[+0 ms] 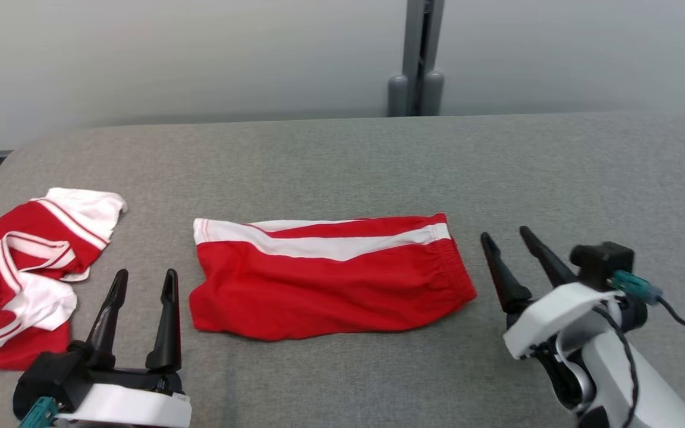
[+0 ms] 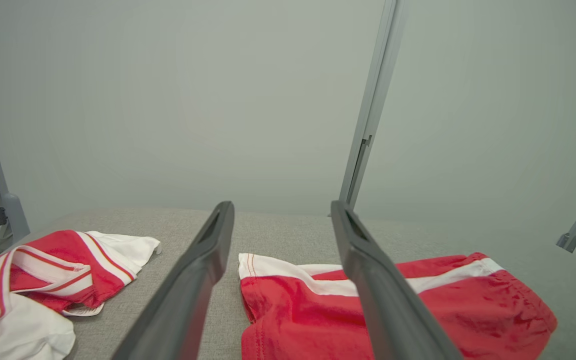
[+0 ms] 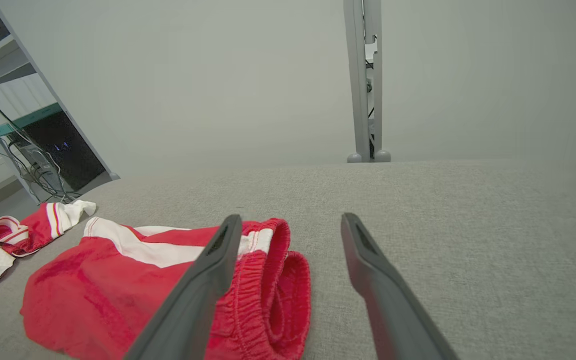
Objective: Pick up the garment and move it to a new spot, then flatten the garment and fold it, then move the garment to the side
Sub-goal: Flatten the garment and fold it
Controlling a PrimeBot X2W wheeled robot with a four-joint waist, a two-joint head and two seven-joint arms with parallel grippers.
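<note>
- Presently, the red shorts (image 1: 330, 279) are seen lying near the middle of the grey table (image 1: 378, 160), spread flat, with the white stripe along the far edge.
- The waistband (image 3: 273, 290) is turned to the robot's right. In the right wrist view it is shown doubled, so the shorts are judged to be folded once already.
- Pick-up, flattening and at least one fold are judged done. A further fold may be wanted, and the move to the side is not yet made.
- A second garment (image 1: 21, 267), red and white, is noted crumpled at the table's left edge, apart from the shorts.
- The left gripper (image 1: 145, 274) is held just beside the shorts' left end, fingers spread wide, nothing between them, no cloth touched as far as can be seen.
- The right gripper (image 1: 504, 233) is held just beside the waistband end, likewise spread wide and empty.
</note>
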